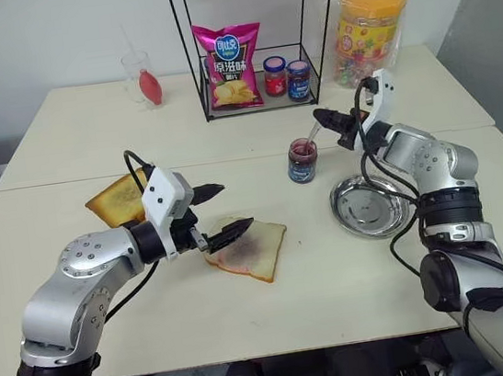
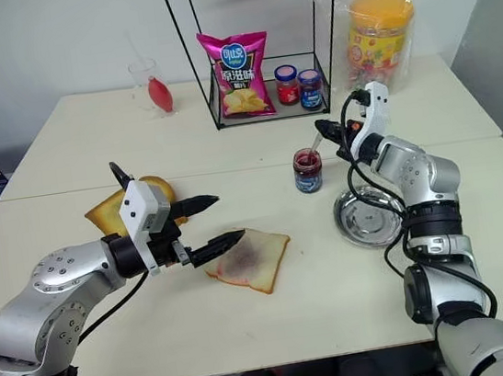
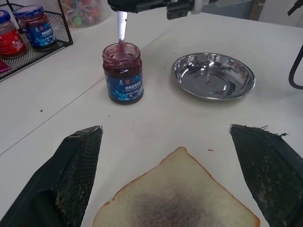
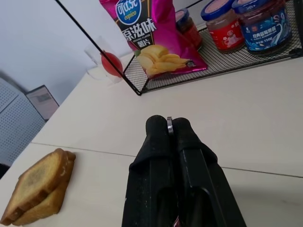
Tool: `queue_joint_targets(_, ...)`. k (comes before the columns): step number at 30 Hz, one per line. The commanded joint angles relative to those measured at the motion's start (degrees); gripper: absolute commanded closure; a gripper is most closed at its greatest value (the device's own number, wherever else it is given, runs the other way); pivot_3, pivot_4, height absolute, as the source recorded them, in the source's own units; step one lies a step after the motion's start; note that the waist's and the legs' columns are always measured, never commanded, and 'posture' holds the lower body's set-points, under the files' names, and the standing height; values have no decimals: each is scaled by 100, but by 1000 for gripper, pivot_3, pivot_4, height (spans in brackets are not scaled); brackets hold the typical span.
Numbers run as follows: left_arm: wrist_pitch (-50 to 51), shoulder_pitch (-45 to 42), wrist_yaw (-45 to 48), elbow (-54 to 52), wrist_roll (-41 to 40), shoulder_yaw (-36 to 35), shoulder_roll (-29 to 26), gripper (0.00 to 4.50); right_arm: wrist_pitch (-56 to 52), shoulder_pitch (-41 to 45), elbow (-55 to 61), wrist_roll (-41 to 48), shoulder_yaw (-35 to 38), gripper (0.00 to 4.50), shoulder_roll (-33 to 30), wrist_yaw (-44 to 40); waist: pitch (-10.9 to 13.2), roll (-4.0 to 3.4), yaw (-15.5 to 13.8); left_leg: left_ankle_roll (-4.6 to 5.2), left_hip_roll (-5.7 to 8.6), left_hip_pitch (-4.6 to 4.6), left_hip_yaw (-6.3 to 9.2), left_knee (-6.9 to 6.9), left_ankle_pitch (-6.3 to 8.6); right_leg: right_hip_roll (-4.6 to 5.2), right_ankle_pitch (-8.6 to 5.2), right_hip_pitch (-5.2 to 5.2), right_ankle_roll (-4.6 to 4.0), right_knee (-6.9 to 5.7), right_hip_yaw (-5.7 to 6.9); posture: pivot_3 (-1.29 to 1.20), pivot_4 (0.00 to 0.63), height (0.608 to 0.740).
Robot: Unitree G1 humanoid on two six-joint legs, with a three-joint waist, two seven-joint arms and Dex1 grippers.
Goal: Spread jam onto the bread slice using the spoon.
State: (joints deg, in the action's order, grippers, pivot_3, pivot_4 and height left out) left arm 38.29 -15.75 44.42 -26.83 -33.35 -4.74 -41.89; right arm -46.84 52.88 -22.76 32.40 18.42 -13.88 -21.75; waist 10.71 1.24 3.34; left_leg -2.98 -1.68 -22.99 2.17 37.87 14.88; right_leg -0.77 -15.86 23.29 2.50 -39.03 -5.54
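The left gripper (image 1: 220,212) hovered with its fingers spread wide over the stained bread slice (image 1: 250,249), holding nothing. To the right, the right gripper (image 1: 327,122) was clamped on the spoon (image 3: 121,26), whose bowl dipped into the jam (image 1: 302,155), so scooping seemed underway; next it must carry a load leftward to the bread. The spoon's bowl was hidden inside the jar.
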Motion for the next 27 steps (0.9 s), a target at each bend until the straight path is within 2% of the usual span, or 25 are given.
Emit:
queue_joint_targets(1,-128,-84,18,-148,41,-50,-47,0,-79,200,101,267,238,4464,0,118,0,0,1,0,0,0,0,0,0,0,0,0,0,1,0,0,150,740)
queue_joint_targets(27,-228,-143,42,-77,160,39,-3,0,-427,344,-159,746,750,4464,-27,615,0,-1,7,0,0,0,-3,-4,0,-1,0,1,1,4,-2,0,150,740)
